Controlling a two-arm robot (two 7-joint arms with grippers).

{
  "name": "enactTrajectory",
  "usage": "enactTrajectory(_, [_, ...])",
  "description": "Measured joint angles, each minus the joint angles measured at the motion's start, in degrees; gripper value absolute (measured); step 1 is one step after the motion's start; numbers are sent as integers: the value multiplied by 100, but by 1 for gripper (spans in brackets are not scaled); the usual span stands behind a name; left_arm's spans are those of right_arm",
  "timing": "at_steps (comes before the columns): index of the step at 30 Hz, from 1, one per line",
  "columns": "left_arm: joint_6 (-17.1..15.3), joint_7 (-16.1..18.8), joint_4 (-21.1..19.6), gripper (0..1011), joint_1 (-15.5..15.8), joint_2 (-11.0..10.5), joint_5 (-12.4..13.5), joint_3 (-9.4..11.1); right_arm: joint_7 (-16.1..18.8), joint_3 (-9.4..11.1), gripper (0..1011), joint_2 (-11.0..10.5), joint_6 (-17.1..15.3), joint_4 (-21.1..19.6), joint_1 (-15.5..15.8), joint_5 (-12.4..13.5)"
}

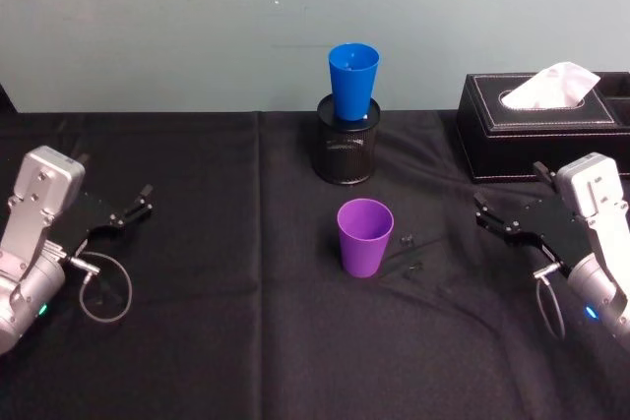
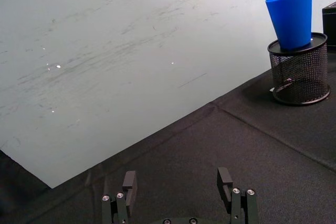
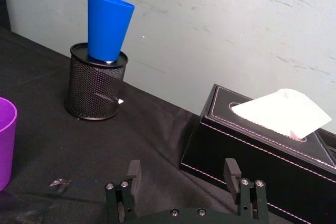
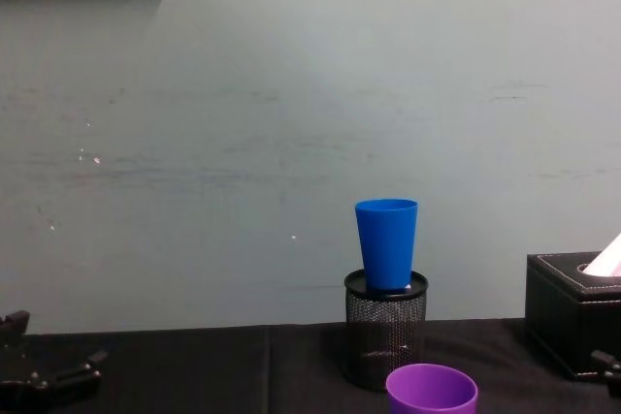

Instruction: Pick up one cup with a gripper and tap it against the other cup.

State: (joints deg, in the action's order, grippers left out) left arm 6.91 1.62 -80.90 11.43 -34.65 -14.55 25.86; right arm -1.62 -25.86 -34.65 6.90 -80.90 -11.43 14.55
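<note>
Purple cup [image 1: 364, 236] upright mid-table, near blue cup [image 1: 352, 76] seated on upturned mesh pen holder [image 1: 346, 150]. Left gripper [image 2: 177, 178], right gripper [image 3: 182, 169] flank: fingers spread, empty.

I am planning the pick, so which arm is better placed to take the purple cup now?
Probably the right. The right gripper is open and nearer the purple cup than the left gripper, also open, far at the left.
</note>
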Motion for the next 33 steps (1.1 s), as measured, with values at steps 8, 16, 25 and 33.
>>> enactTrajectory(8, [0, 0, 0, 1000, 0, 0, 0, 0, 0, 0, 1003, 0, 0, 0, 0, 0])
enactTrajectory(16, [0, 0, 0, 1000, 0, 0, 0, 0, 0, 0, 1003, 0, 0, 0, 0, 0])
enactTrajectory(25, [0, 0, 0, 1000, 0, 0, 0, 0, 0, 0, 1003, 0, 0, 0, 0, 0])
enactTrajectory(33, [0, 0, 0, 1000, 0, 0, 0, 0, 0, 0, 1003, 0, 0, 0, 0, 0])
